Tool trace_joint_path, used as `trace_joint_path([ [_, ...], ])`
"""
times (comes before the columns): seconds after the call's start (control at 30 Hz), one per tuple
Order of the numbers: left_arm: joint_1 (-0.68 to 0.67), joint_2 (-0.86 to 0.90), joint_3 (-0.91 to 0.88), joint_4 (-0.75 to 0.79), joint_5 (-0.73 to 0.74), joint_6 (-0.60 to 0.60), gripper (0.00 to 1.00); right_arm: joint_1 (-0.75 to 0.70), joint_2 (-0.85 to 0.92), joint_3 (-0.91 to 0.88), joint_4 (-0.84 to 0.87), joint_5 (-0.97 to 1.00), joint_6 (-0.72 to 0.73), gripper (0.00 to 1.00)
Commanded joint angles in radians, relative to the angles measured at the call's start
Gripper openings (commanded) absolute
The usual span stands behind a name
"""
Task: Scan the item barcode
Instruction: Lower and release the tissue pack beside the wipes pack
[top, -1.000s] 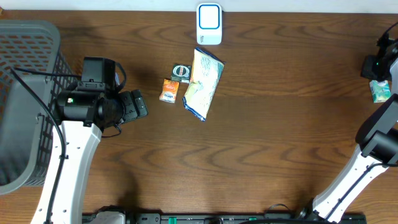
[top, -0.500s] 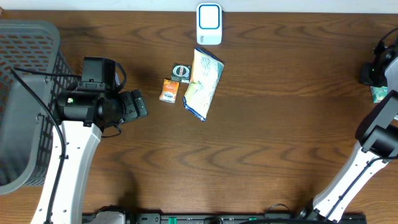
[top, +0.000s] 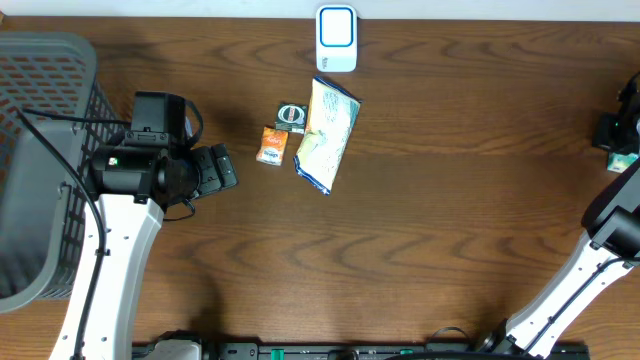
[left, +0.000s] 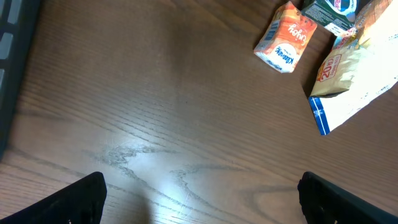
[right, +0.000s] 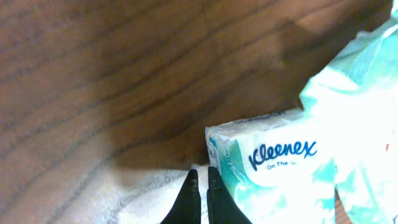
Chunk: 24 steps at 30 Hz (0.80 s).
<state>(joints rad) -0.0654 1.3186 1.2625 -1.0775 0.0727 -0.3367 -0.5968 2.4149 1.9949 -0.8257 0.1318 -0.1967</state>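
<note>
Two claws, neither holding anything: left claw (left: 202, 200) gapes wide; right claw (right: 199, 186) is pinched shut just beside the teal-and-white plastic Kleenex tissue pack (right: 273, 155) at the right edge of the brown wooden desk (top: 450, 250); closed tips could shove it off

Right wrist view: the right gripper (right: 199, 185) is cut by the lower edge. The tissue pack (right: 273, 158) runs off the right and lower edges, and its right part is washed out to white.

Overhead view: the basket (top: 40, 70) leaves the left edge. Print on the small box (top: 291, 116) is too small to read.

Left wrist view: the left gripper (left: 202, 205) shows only finger stubs in the lower corners. The snack bag (left: 357, 81) crosses the right edge.
</note>
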Motion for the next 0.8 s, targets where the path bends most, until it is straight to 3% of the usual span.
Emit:
trace_joint_path([
  [0.0,0.005,0.0,0.001,-0.005,-0.003,0.002,0.97,-0.007,0.017,0.004,-0.022,0.011,0.002,0.01],
  [0.77,0.005,0.0,0.001,-0.005,-0.003,0.002,0.98,-0.011,0.017,0.004,-0.111,0.18,0.009,0.01],
])
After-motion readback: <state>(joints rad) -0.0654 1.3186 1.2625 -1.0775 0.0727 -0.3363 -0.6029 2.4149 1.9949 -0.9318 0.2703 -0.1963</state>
